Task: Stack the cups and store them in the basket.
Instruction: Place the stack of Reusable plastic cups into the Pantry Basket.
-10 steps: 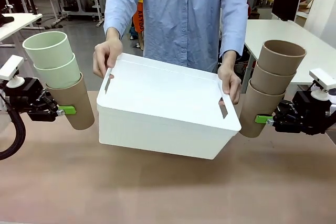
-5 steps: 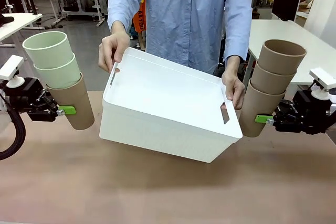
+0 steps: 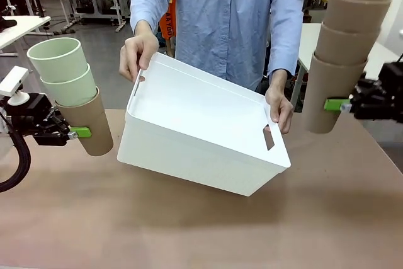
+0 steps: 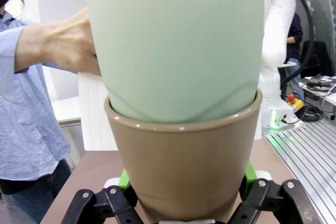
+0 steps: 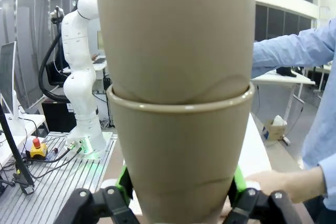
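Tabletop [image 3: 189,237] is plain brown. Behind it the room has a grey floor and white work tables [image 3: 19,26]. Dark letters on an orange thing [image 3: 167,26] behind the person are too small to read.

The white basket [image 3: 195,149] is held up over the table by a person, with one hand [image 3: 138,51] at one short end and the other hand [image 3: 280,102] at the other end. Its long side runs left to right. It tips so its open top looks up and toward the robot.

The left gripper [image 3: 80,133] squeezes a brown cup [image 3: 93,124] with two mint green cups [image 3: 60,67] stacked inside it. Their mouths point up and the stack leans to the left.

The right gripper [image 3: 334,104] squeezes the bottom one of three brown cups [image 3: 343,55]. This stack leans to the right, mouths up, beside the basket's right end.
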Available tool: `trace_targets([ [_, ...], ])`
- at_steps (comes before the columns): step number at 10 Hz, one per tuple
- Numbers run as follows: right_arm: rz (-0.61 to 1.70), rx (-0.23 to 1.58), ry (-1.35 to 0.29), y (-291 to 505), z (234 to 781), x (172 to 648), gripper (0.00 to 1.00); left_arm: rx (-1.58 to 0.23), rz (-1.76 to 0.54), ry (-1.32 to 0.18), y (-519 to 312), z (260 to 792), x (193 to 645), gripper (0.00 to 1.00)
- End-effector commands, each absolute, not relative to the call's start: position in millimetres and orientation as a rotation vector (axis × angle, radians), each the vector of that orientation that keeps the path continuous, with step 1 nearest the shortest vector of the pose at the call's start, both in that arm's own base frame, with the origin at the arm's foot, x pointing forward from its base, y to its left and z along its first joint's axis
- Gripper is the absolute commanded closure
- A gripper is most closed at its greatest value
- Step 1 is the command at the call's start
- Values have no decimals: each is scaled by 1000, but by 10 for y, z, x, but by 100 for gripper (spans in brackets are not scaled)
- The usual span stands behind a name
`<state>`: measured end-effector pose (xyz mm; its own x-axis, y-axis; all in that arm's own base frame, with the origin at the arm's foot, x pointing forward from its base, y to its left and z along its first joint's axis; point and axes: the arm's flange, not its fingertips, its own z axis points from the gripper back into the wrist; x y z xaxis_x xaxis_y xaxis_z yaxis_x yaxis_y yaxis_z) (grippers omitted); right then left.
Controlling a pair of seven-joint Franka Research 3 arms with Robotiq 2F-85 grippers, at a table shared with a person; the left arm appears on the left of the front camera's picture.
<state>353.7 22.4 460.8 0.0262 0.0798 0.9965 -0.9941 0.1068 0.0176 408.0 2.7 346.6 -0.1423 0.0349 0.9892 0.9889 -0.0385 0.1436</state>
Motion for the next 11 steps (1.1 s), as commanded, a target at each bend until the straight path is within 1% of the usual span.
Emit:
trace_targets([
  [1,1150,974,-1050,514,5026,3209,15,-1195,-1339,-1331,20,3503,4063,14],
  [4,1175,794,-901,1040,5301,3386,15,-1195,-1339,-1331,20,3503,4063,14],
  [8,1233,552,-710,1791,5336,3551,15,-1195,-1339,-1331,20,3503,4063,14],
  [10,1258,507,-665,1920,5170,3395,15,-1195,-1339,-1331,20,3503,4063,14],
  [11,1281,555,-742,1839,5142,3324,15,-1195,-1339,-1331,20,3503,4063,14],
])
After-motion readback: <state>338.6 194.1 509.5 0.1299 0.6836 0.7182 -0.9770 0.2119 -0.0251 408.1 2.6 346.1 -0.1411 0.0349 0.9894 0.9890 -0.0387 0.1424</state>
